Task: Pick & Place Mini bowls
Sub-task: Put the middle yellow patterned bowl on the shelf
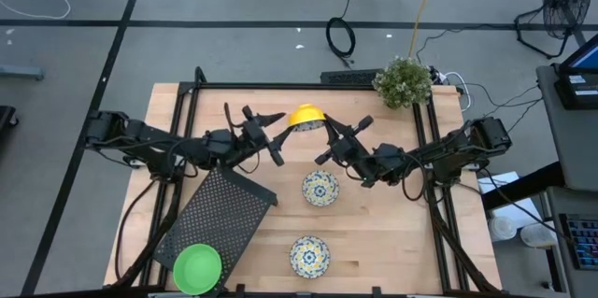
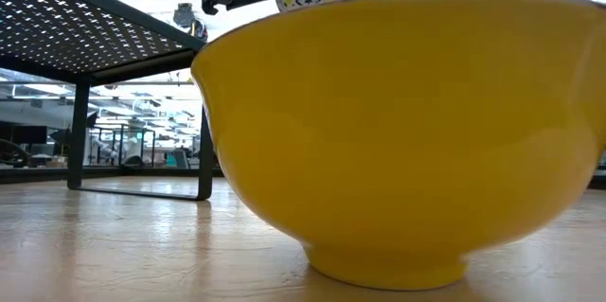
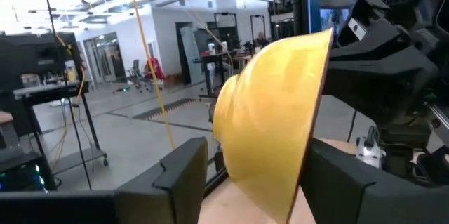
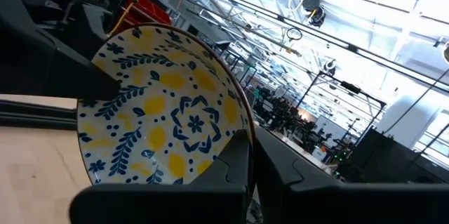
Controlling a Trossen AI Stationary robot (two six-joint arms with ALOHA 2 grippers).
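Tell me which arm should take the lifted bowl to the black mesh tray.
Left, probably. The mesh tray lies on the left side, and the left gripper is at the lifted bowl. The right gripper, clamping its rim, would reach across.

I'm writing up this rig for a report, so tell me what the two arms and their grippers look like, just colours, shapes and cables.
Both arms are dark, nearly black, built of jointed blocky segments. The left gripper and right gripper each end in two slim dark fingers, which look flat and angular in the wrist views. Black cables run along the arms toward the table edges. No markings are readable.
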